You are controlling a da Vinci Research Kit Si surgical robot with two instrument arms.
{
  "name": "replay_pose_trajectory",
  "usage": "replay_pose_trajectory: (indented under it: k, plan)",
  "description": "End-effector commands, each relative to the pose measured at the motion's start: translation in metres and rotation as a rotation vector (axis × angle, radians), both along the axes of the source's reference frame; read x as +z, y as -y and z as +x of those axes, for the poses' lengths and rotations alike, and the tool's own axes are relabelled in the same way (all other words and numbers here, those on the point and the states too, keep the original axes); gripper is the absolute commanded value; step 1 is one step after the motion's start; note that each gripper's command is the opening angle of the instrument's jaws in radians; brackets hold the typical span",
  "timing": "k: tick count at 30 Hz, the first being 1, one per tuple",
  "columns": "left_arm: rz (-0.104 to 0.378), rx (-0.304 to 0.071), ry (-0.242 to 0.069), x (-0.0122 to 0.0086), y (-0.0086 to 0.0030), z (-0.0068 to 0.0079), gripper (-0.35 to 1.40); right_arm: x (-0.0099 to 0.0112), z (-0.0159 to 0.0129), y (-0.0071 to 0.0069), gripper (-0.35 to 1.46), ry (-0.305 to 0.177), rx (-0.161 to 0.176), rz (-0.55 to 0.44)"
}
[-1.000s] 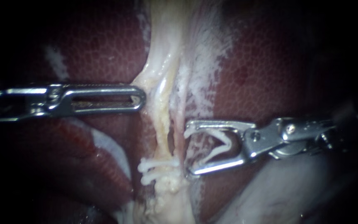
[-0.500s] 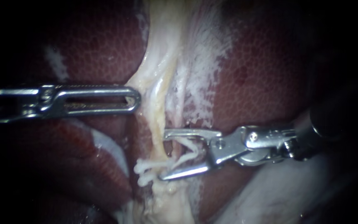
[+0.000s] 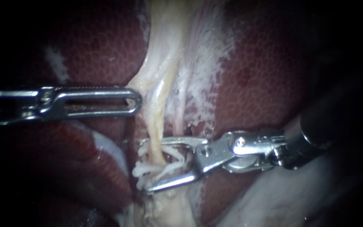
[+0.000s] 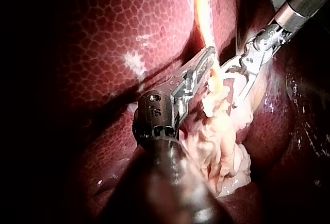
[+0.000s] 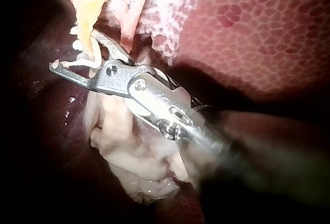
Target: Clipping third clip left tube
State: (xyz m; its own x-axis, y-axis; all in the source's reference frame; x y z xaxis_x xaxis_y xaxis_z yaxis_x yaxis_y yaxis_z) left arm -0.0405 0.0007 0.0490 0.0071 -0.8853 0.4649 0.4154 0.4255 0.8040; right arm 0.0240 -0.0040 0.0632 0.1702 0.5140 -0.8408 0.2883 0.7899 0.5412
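The left tube (image 3: 158, 122) is a thin yellowish strand running down the middle of the field between lobes of liver (image 3: 265, 84), with a paler strand just to its right. It looks soft, wet and slack-prone, easy to flatten and likely to tear or slip if pulled on directly. It is probably best not gripped at all but steadied through the film beside it.

Low on the tube sit two white clips (image 3: 139, 172), close together. Just above them the new clip (image 3: 171, 168) straddles the tube. Its legs are spread in a V and lie against the jaws of the right instrument (image 3: 145, 164), which stand wide apart, one jaw on either side of the strand. The bare stretch above the two clips looks like the place to close. The clip should go square across, with the tube's whole width inside the legs and no fringe of the pale strand caught.

To the left, the left instrument (image 3: 138, 101) has its jaws pressed together on the edge of the pale tissue (image 3: 148, 80), which is drawn toward its tip, apparently keeping the tube taut.
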Motion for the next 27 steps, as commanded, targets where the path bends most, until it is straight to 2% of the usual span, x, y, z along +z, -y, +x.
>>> replay_pose_trajectory:
  k: [1,10,22,27]
  plan:
    - [0.0,0.0,0.0,0.0001,0.0,0.0,-0.35,-0.0002,0.0001,-0.0001,0.58,-0.001,-0.003,0.006]
    - [-0.001,0.0,0.0,0.0002,0.0001,-0.0001,-0.35,-0.001,0.001,-0.0019,0.57,-0.008,-0.007,0.017]
    - [-0.003,-0.001,-0.001,0.0004,0.0003,-0.0002,-0.35,-0.0023,0.001,-0.007,0.53,-0.01,-0.001,0.048]
    - [-0.003,-0.001,-0.001,0.0004,0.0003,-0.0003,-0.35,-0.0025,0.0012,-0.0076,0.53,-0.01,0.0,0.051]
